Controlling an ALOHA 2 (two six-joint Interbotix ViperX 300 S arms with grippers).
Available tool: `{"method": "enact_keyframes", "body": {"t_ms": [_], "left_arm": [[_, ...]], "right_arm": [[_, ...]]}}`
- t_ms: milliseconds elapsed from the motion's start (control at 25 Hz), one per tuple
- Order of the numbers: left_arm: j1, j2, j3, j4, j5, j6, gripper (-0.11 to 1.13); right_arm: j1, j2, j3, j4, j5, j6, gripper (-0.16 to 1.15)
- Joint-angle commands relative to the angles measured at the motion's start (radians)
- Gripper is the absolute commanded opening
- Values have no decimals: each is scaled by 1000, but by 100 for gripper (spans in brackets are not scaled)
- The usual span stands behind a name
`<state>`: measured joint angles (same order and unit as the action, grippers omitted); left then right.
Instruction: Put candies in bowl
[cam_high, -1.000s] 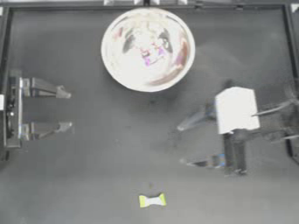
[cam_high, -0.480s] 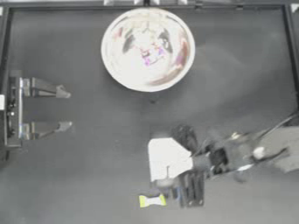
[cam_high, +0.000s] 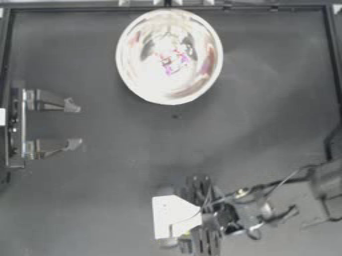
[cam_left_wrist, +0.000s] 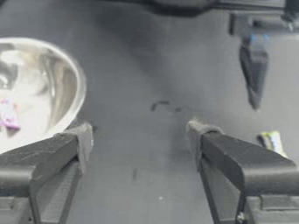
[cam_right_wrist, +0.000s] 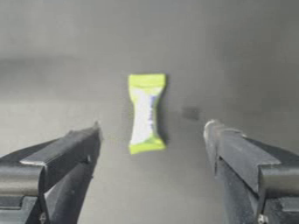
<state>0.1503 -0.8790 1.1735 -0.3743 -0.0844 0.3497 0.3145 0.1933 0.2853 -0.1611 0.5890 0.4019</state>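
Overhead table (cam_high: 93, 200) view, 2 low wrist close-ups

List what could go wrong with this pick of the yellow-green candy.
The right gripper hangs open over the yellow-green candy, which lies flat on the table; the thin wrapper could slip out as the jaws close. The bowl sits far across the table, so a weak grip could drop it on the way. The top view hides the candy under the arm.

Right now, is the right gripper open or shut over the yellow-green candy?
Open. The right gripper has its jaws spread either side of the candy, which lies flat on the table, untouched.
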Motion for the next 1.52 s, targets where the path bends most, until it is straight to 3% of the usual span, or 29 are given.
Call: {"method": "enact_keyframes", "body": {"t_ms": [40,1280,1400,1520], "left_arm": [[0,3,-8,0,-6,-2,96],[0,3,-2,0,-14,-2,96],[2,3,-3,0,-12,0,96],[0,3,-3,0,-14,0,96]], "right_arm": [[15,14,-51,-11,-2,15,99],[21,196,-158,3,84,2,97],[21,210,-167,3,112,0,87],[23,215,-169,-2,130,0,67]]}}
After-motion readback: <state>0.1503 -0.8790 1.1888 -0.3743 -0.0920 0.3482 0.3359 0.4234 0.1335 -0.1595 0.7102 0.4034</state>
